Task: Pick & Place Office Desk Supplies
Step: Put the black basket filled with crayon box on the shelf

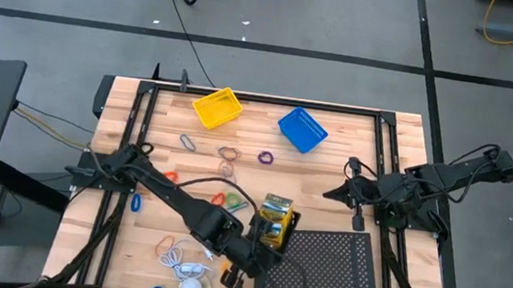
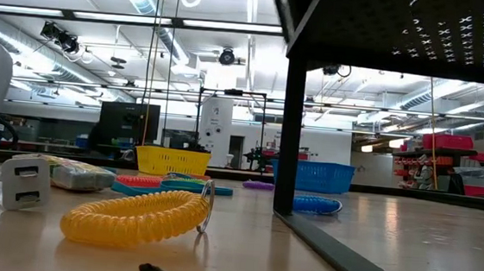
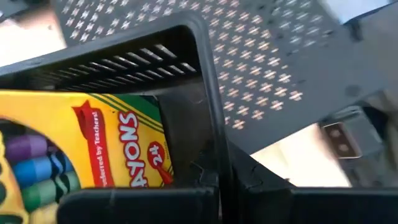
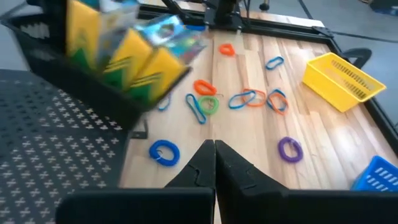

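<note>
A wooden table (image 1: 352, 155) seen from above holds scattered office supplies. The left arm reaches across the near part of the table, and the left gripper (image 1: 260, 244) sits at the edge of a black perforated tray (image 1: 329, 273), right beside the crayon boxes (image 1: 275, 220). Its wrist view shows a yellow-and-green crayon box (image 3: 93, 149) lying inside a black basket, against its rim; the gripper's fingers are closed together, and it is hard to tell from this angle whether they pinch the rim or simply touch it. The boxes appear tilted in the basket at the tray's corner nearest the table's middle.

The right gripper (image 1: 336, 194) waits over the table's right side, fingers (image 4: 205, 163) pressed together with nothing between them.

At the far side of the table stand a yellow basket (image 1: 217, 108) and a blue basket (image 1: 302, 129). Between the baskets and the tray lie thin coloured loops: a purple loop (image 1: 266, 157), an orange loop (image 1: 167, 245), a blue loop (image 1: 136, 202), and a green loop (image 1: 234, 201). A yellow coiled band (image 2: 136, 216) and a white plug adapter (image 2: 25, 181) lie near the front edge.
</note>
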`<action>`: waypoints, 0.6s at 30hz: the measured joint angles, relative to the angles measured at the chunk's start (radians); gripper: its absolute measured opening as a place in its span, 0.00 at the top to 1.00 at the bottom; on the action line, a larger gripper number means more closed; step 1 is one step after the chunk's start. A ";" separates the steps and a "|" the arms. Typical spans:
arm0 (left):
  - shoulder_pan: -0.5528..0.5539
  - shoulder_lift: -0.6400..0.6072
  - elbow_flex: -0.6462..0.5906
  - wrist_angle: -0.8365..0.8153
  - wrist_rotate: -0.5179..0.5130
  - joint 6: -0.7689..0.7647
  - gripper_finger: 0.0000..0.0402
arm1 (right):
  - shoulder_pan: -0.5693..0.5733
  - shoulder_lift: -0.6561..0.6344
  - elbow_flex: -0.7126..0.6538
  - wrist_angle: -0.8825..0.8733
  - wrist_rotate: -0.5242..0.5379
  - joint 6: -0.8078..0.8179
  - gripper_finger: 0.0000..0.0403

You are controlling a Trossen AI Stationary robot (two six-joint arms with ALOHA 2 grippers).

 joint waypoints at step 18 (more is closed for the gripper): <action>-0.010 0.025 0.000 0.039 0.014 0.101 1.00 | 0.000 0.000 0.000 -0.003 0.044 0.001 1.00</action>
